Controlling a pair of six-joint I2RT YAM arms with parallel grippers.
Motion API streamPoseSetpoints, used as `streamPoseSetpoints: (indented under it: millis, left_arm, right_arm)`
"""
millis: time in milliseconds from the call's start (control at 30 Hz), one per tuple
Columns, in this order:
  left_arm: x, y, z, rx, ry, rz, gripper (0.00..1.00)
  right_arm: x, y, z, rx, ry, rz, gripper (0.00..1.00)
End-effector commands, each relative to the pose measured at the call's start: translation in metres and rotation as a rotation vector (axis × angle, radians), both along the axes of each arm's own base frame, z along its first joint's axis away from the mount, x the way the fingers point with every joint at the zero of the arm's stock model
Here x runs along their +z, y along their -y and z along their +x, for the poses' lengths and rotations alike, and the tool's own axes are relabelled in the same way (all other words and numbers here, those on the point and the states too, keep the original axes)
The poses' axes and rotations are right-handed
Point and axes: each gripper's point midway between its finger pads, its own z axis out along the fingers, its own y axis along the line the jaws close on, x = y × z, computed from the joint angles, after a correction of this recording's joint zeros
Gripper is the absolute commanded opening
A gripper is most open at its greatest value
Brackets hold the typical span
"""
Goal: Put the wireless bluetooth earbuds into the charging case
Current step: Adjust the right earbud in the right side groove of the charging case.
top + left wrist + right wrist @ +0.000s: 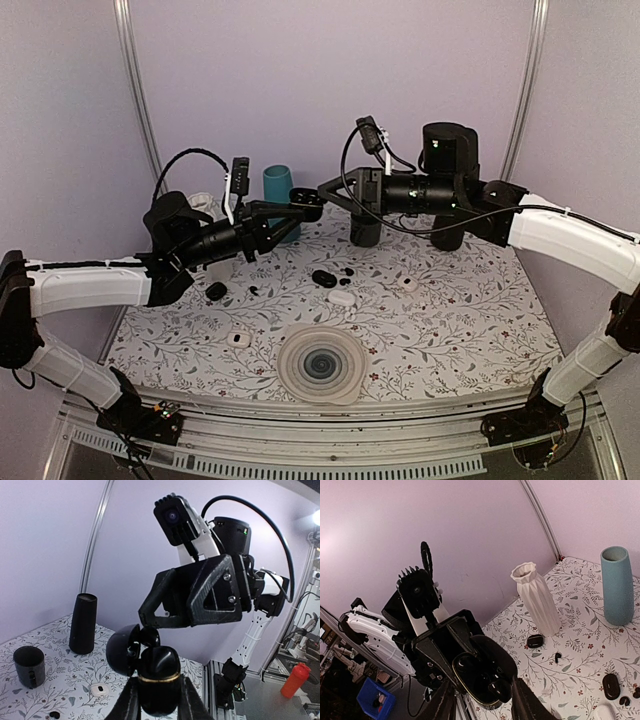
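My left gripper is shut on a glossy black charging case with a gold band and holds it in the air, its lid swung open. In the right wrist view the case mouth faces the camera. A black earbud sticks out of the case top, right under the tips of my right gripper. The same earbud lies at the case rim. My right gripper's fingers stand about a case-width apart, wider than the earbud.
On the floral table lie a black case, a white case, small white pieces and loose black earbuds. A ribbed round dish sits at the front. A teal vase, a white vase and black cylinders stand at the back.
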Motion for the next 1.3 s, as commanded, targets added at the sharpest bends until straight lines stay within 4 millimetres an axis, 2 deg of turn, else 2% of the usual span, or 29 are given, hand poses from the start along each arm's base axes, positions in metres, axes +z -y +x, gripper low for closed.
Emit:
streamPoseSetpoints:
  millis: [0, 100, 300, 533, 733, 1267]
  left_arm:
    - [0.015, 0.0, -0.009, -0.02, 0.039, -0.035, 0.0]
    - [0.015, 0.0, -0.009, -0.021, 0.039, -0.035, 0.0]
    - [0.014, 0.0, -0.008, -0.018, 0.037, -0.033, 0.0]
    - [0.014, -0.001, -0.006, -0.004, 0.034, -0.034, 0.0]
    - [0.008, -0.002, 0.002, 0.032, 0.013, -0.018, 0.0]
    - [0.004, -0.001, 0.007, 0.054, 0.006, 0.004, 0.0]
  right_arm:
    - [0.002, 0.002, 0.01, -0.023, -0.013, 0.004, 0.43]
    - [0.002, -0.002, 0.008, 0.003, -0.02, 0.007, 0.5]
    - [0.006, -0.006, 0.004, 0.037, -0.022, 0.022, 0.49]
    - [0.005, -0.008, 0.002, 0.054, -0.035, 0.026, 0.36]
    - [0.009, -0.005, -0.001, 0.056, -0.036, 0.037, 0.32]
    - [0.0, -0.005, -0.001, 0.051, -0.076, 0.03, 0.2]
